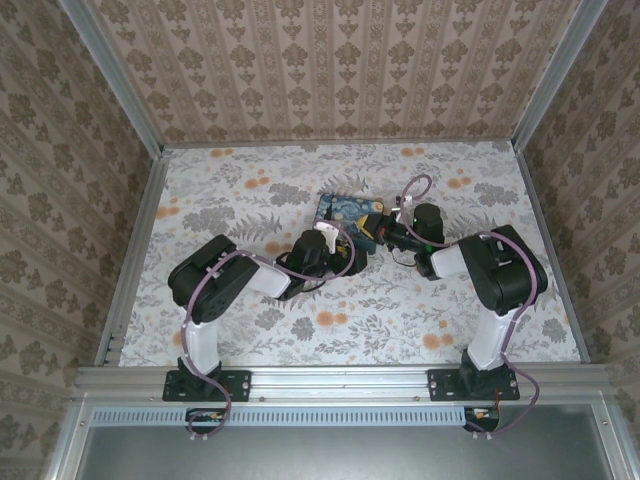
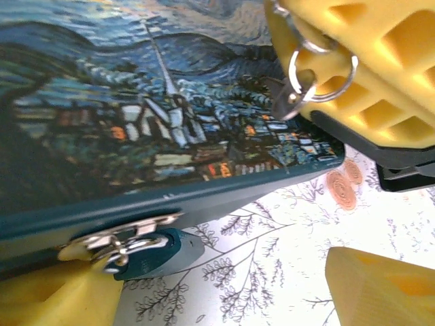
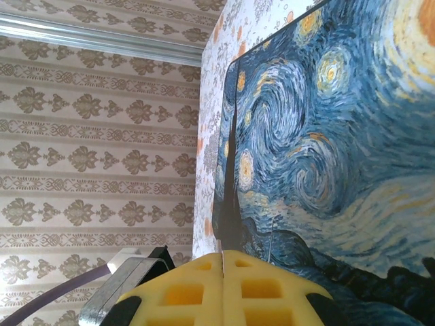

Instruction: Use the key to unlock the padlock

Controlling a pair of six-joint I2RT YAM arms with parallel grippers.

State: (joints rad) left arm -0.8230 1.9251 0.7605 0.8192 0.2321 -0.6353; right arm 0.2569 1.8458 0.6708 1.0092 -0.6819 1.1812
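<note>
The padlock [image 2: 160, 252] is small, with a rounded dark teal body and a silvery shackle. It hangs from the shiny metal hasp [image 2: 115, 238] at the lower edge of the tin [image 2: 170, 102], its body lying on the table [image 1: 230, 190], close to the middle.

The tin is flat and glossy, printed with a swirling blue night sky, a village and a church spire. It fills the space between the 2 arms and the left one hides the hasp side from above. The left end effector [image 2: 217, 299] is spread wide, its 2 yellow pads apart. 1 pad sits just under the hasp beside the padlock, and the other is well off to the side. The right end effector [image 3: 223, 261] has its ribbed yellow pads pressed together over the tin's lid. A small dark key [image 2: 287, 102] juts from their edge, seemingly pinched there, with a steel ring [image 2: 325, 98] through its head. The key tip is well apart from the padlock.

The table has a pale floral cover. Patterned wallpaper [image 1: 330, 60] lines the walls.
</note>
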